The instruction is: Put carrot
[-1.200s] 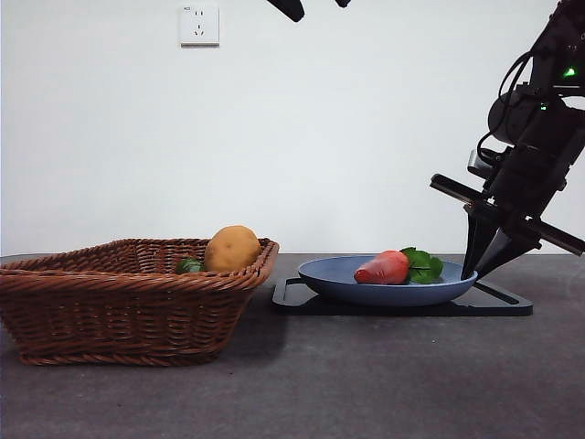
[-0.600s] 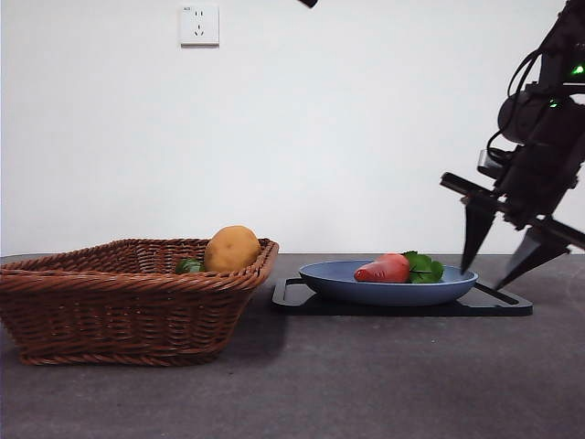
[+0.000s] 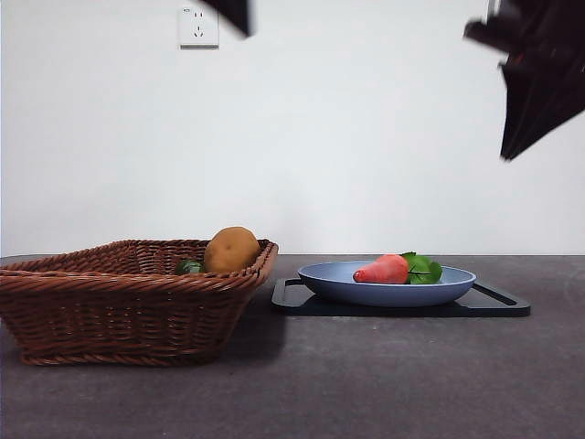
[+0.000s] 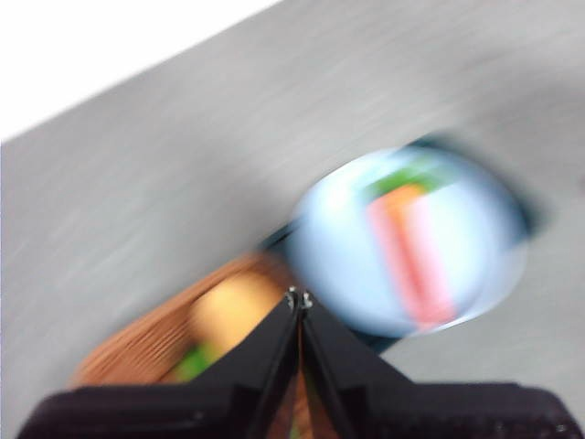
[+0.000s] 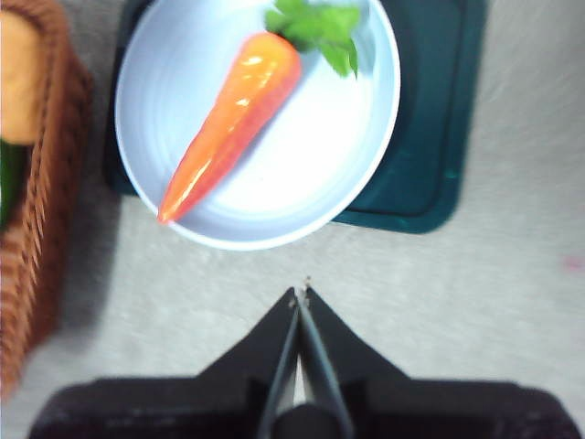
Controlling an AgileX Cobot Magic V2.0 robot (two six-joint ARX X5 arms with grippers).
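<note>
The carrot lies on its side in the blue plate, right of centre in the front view, with its green leaves at the right-hand end and its tapered tip pointing left. The plate rests on a dark tray, which sits flat on the grey worktop. At lower left of the same view stands a wicker basket containing a potato and a small green item; the basket's right edge is just beside the tray. The right gripper is positioned above the worktop beside the plate, jaws pressed together with nothing between them; the carrot lies apart from it. In the front view a dark arm occupies the upper right corner. The left gripper also has its jaws closed and empty; its view is blurred, showing plate and basket below. A wall socket appears at upper left.
</note>
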